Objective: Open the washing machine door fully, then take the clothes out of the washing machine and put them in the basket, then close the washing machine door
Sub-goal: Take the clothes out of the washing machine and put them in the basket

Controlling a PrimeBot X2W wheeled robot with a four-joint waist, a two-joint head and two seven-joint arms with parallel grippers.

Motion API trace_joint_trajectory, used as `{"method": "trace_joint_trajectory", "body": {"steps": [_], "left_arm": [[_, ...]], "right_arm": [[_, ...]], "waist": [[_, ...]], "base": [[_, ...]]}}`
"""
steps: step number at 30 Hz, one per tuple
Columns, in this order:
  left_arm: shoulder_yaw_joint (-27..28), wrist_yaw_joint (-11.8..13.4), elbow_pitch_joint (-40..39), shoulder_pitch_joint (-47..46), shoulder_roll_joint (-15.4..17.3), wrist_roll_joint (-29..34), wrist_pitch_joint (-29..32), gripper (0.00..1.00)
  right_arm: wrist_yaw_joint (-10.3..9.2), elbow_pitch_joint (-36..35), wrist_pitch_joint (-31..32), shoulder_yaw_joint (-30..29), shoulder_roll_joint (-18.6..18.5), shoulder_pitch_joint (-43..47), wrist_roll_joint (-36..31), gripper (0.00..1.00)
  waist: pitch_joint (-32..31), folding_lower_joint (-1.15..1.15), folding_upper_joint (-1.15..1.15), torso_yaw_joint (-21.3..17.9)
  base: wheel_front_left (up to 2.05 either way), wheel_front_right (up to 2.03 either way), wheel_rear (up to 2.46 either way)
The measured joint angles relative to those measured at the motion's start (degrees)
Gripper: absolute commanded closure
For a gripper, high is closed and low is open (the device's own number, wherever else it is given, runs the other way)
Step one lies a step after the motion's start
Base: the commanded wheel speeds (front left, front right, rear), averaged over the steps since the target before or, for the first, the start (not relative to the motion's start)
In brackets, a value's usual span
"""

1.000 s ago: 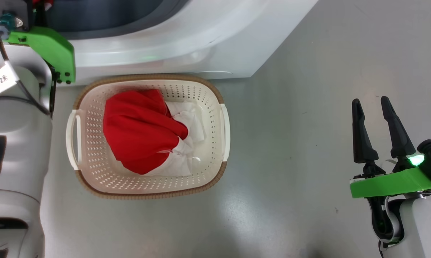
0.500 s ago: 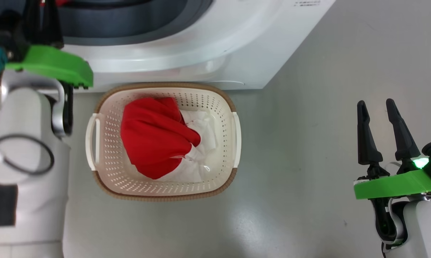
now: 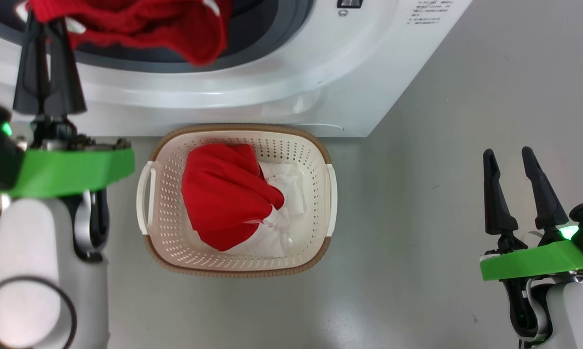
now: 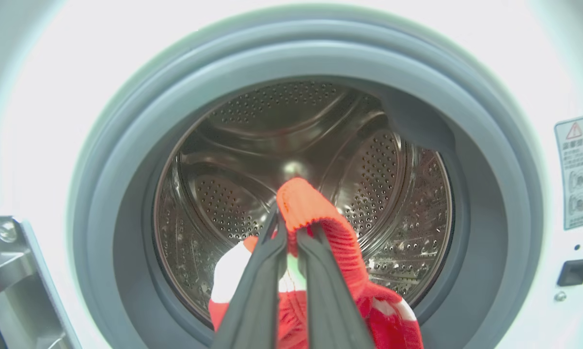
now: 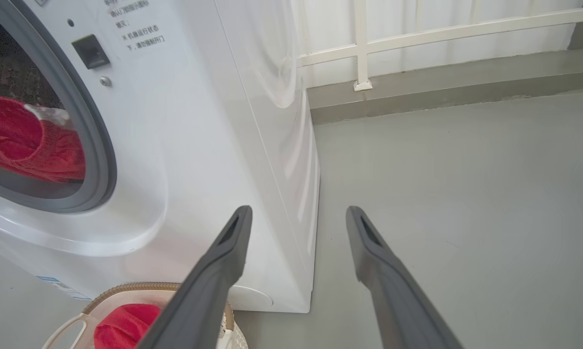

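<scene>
1. Left pincer (image 4: 289, 227) is clamped on a small fold of the red garment (image 4: 320, 213) at the mouth of the washing machine (image 3: 281, 82). The rest of the fabric, red with white patches, trails down over the grey rubber ring (image 4: 465, 145) at the bottom of the opening.
2. Right pincer (image 3: 507, 154) has its jaws spread wide and holds nothing. It hangs over the floor (image 3: 417, 203), well apart from the basket (image 3: 243, 130).
3. The basket stands on the floor just in front of the machine, below the opening. One red-and-white garment (image 3: 218, 194) already lies in it.
4. Step in hand, as I judge it: draw the held garment out of the drum (image 4: 223, 145) and carry it to the basket.
5. The grip sits near my fingertips on a thin fold, so it may slip under a tug. Pull slowly, with no jerks.
6. Withdraw back and slightly up first, so that the trailing end lifts over the ring lip rather than dragging across it.
7. Only when the tail hangs free, swing over the middle of the basket.
8. Lower until most of the fabric is inside the rim, then release. Releasing high risks a sleeve draped over the rim or onto the floor.
9. Unresolved: I cannot tell whether anything else lies under the held garment in the drum. Look again before dealing with the door.
</scene>
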Motion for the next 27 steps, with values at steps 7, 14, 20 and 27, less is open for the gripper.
{"method": "trace_joint_trajectory", "body": {"steps": [7, 14, 20, 27], "left_arm": [[0.0, 0.1, -11.0, 5.1, -0.3, -0.7, 0.0, 1.0], [-3.0, 1.6, -12.1, 9.2, -0.4, -2.5, 0.0, 1.0], [-4.7, 1.6, -3.9, 10.6, -0.4, -3.3, 0.0, 1.0], [-6.7, 0.9, 9.0, 10.6, -0.4, -5.2, 0.0, 1.0]], "right_arm": [[0.0, -0.1, 0.0, 0.0, 0.0, 0.1, 0.0, 0.0], [0.0, -0.2, 0.0, 0.0, 0.0, 0.1, 0.0, 0.0], [0.0, -0.4, 0.0, 0.2, 0.0, 0.0, 0.0, 0.0], [0.0, -0.4, 0.0, 0.7, 0.1, -0.2, 0.0, 0.0]], "waist": [[-0.1, 0.0, 0.0, -0.1], [0.7, 0.0, 0.0, -0.1], [2.2, 0.0, 0.0, -0.3], [4.0, 0.0, 0.0, -0.9]], "base": [[0.0, 0.0, 0.0], [0.0, 0.0, 0.0], [0.0, 0.0, 0.0], [0.0, 0.0, 0.0]]}}
